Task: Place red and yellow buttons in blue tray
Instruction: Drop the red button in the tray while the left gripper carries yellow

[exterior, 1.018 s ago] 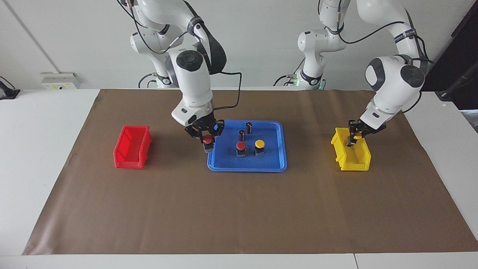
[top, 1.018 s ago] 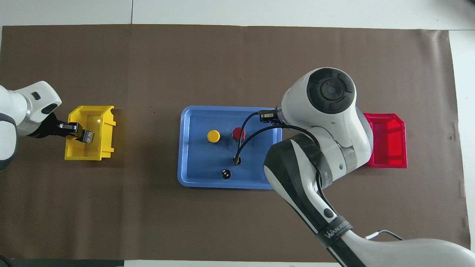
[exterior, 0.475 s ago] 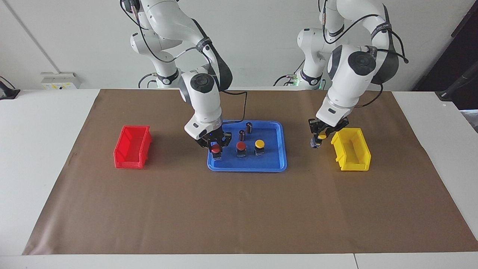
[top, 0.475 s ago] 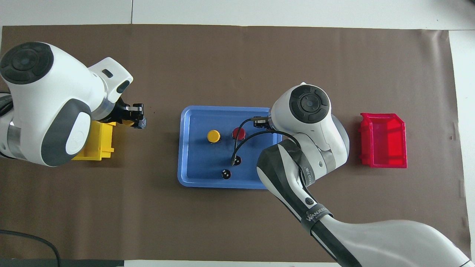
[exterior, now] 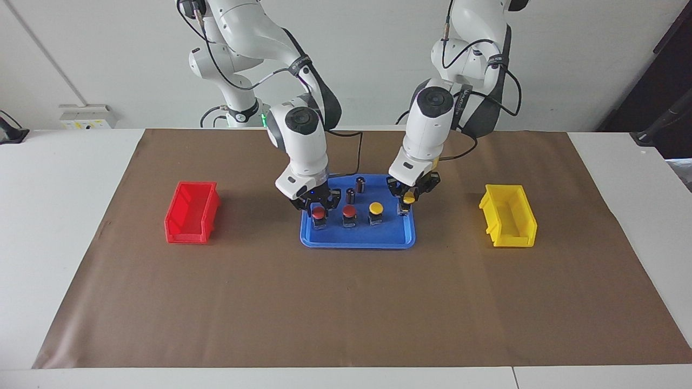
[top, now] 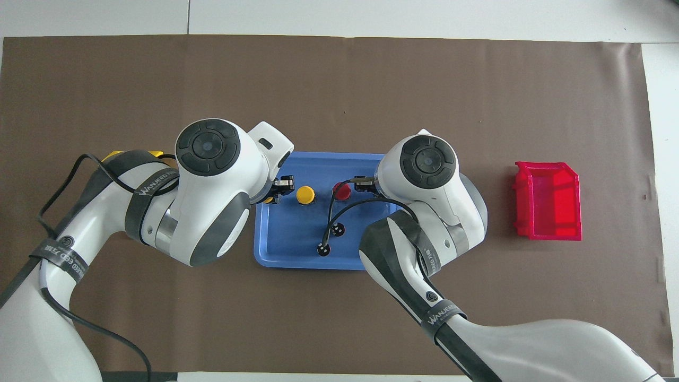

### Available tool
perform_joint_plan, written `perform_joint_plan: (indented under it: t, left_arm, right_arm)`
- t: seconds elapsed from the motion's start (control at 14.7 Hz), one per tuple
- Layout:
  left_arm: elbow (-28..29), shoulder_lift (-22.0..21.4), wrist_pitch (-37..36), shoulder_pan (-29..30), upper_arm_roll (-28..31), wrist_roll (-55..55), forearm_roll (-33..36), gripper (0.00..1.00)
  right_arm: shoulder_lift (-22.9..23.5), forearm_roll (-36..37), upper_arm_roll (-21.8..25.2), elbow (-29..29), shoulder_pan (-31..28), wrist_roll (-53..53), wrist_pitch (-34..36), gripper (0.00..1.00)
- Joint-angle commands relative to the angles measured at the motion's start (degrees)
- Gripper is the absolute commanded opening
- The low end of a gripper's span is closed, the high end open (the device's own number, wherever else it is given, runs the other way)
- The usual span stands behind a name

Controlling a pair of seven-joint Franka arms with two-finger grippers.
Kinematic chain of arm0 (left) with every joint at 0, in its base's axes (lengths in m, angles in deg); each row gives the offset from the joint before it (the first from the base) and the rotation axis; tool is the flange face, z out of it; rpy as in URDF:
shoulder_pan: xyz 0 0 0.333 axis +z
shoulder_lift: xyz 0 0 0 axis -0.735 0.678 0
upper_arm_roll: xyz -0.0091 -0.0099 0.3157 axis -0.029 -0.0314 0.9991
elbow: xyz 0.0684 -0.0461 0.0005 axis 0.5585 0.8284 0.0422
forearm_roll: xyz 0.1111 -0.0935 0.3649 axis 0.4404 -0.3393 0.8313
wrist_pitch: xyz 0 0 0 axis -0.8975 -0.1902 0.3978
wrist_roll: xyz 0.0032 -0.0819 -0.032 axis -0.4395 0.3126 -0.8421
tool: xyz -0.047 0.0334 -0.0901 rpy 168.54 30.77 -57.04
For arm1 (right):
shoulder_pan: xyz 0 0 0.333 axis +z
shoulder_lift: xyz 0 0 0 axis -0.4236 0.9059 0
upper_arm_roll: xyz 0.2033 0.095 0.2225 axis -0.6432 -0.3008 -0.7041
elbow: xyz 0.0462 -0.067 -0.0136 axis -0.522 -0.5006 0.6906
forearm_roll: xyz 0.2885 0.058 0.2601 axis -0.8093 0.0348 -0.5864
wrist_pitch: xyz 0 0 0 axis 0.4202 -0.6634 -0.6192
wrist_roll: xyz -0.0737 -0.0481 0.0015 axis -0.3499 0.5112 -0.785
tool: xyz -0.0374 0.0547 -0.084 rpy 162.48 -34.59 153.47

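The blue tray (exterior: 358,243) lies mid-table; it also shows in the overhead view (top: 286,252). One red button (exterior: 349,211) (top: 342,191) and one yellow button (exterior: 376,208) (top: 305,194) stand in it. My right gripper (exterior: 319,209) is opening around a second red button (exterior: 319,213), low in the tray at the right arm's end; the arm hides it in the overhead view. My left gripper (exterior: 409,196) (top: 277,191) is shut on a second yellow button (exterior: 409,199), held just over the tray's end toward the left arm.
Two dark cylinders (exterior: 360,185) (exterior: 350,195) stand in the tray, nearer to the robots than the buttons. A red bin (exterior: 192,212) (top: 549,201) sits toward the right arm's end, a yellow bin (exterior: 509,216) toward the left arm's end.
My left gripper carried the yellow button from the yellow bin across to the tray's end. My right gripper moved the red button over the rim and lowered it into the tray.
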Motion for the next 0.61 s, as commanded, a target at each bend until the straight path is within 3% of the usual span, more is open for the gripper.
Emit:
perform_joint_plan:
  t: [0.0,0.27,0.41,0.54]
  left_arm:
    - [2.99,-0.20,3.27,-0.91,0.94,-0.57,-0.44,0.01]
    - [4.49,1.46,6.71,-1.09,0.94,-1.27,-0.44,0.02]
    - [4.58,2.60,8.20,-1.44,1.03,-1.10,-0.44,0.15]
    - [4.58,3.48,9.09,-1.09,1.03,-0.84,-0.44,0.56]
  right_arm:
    - [-1.53,0.38,0.14,2.97,-1.51,0.55,3.89,1.00]
    - [-4.52,0.91,0.14,18.86,-9.40,-1.89,27.41,1.00]
    - [-6.44,0.82,0.23,23.45,-14.32,-8.82,36.49,1.00]
    - [-10.22,0.82,0.23,23.64,-19.77,-14.80,41.16,1.00]
